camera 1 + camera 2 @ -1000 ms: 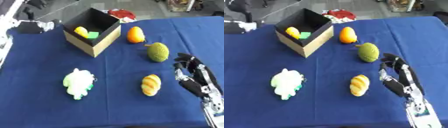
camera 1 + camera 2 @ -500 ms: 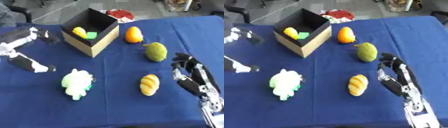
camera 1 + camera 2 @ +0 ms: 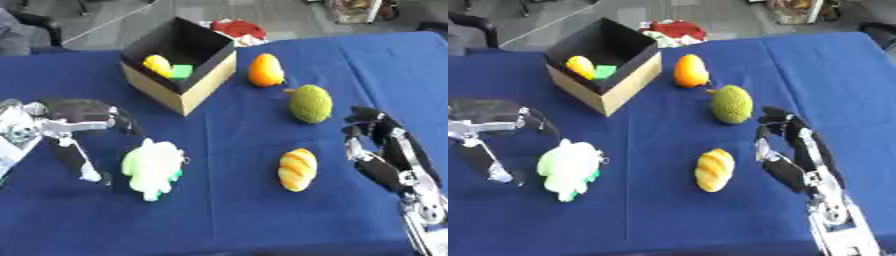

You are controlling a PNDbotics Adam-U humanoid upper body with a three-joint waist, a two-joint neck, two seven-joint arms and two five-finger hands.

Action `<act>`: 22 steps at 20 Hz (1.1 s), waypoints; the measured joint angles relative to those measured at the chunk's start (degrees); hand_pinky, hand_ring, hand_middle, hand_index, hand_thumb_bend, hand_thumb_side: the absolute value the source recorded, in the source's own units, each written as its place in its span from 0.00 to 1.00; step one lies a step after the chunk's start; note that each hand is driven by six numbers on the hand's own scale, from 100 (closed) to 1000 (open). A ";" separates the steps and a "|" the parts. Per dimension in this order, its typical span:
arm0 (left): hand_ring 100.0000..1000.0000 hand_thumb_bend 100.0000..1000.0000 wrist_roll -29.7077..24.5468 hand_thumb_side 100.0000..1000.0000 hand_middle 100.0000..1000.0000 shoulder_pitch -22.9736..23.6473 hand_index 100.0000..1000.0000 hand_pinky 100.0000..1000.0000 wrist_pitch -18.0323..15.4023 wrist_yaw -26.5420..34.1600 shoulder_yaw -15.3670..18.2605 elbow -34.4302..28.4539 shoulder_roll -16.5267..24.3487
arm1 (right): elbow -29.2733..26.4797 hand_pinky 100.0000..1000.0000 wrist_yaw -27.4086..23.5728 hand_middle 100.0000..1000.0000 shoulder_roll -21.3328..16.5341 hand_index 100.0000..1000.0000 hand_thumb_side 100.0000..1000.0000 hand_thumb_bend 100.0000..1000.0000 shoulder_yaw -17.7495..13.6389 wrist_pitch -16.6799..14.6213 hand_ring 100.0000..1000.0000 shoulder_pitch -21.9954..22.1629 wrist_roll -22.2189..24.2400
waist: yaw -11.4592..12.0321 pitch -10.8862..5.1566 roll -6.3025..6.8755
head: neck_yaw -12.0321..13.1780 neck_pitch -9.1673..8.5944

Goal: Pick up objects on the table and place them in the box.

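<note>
The pale green plush [image 3: 152,166] lies on the blue tabletop [image 3: 219,220], well in front of the box [image 3: 179,62] and to the left of the other loose things. The left hand [image 3: 77,127] sits just beside it on the left, fingers spread apart and holding nothing — one dark finger arches over toward the toy's top, and a lighter one points down at the cloth beside it. Whether any finger touches the plush I cannot tell.

The step in hand looks like the grasp of this toy. To do it well, the hand should come over the plush's middle, fingers on one flank and thumb on the other, and close only once both sides are bracketed; a soft toy gives, so a pinch at an edge would likely slip. Then lift clear of the cloth before travelling, and carry up and right to the box, releasing above its open mouth rather than over the near wall.

The box already holds a yellow piece [image 3: 158,65] and a green block [image 3: 181,71]. An orange fruit [image 3: 266,70] stands just right of the box, the bumpy green fruit [image 3: 310,103] nearer, and the bread [image 3: 297,169] nearest. The right hand [image 3: 791,150] rests at the right, fingers relaxed and up — idle, near the bread.
</note>
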 measured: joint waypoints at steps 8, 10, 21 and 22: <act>0.72 0.46 2.24 0.00 0.72 -2.34 0.86 0.81 -3.22 -3.39 -3.00 4.58 -3.71 | 0.00 0.81 -0.01 0.63 0.00 0.80 0.11 0.00 0.28 -0.12 0.63 0.00 0.15 | -0.18 0.00 -0.02 | 0.17 0.00; 0.69 0.42 2.16 0.00 0.69 -2.35 0.84 0.79 -3.14 -3.42 -3.32 5.39 -4.20 | 0.00 0.81 -0.01 0.63 0.00 0.80 0.11 0.00 0.28 -0.13 0.63 0.00 0.16 | -0.19 0.00 -0.02 | 0.22 0.00; 0.38 0.16 1.25 0.00 0.33 -2.33 0.55 0.55 -1.70 -0.30 -1.87 6.45 -4.79 | 0.00 0.81 -0.02 0.63 0.00 0.80 0.11 0.00 0.29 -0.09 0.62 0.02 0.12 | -0.14 0.00 -0.02 | 0.20 0.00; 0.38 0.17 1.91 0.00 0.33 -2.31 0.55 0.55 -1.19 0.31 -1.11 5.94 -4.78 | 0.01 0.81 -0.02 0.63 0.00 0.80 0.11 0.00 0.28 -0.05 0.62 0.04 0.07 | -0.07 0.00 -0.02 | 0.14 0.00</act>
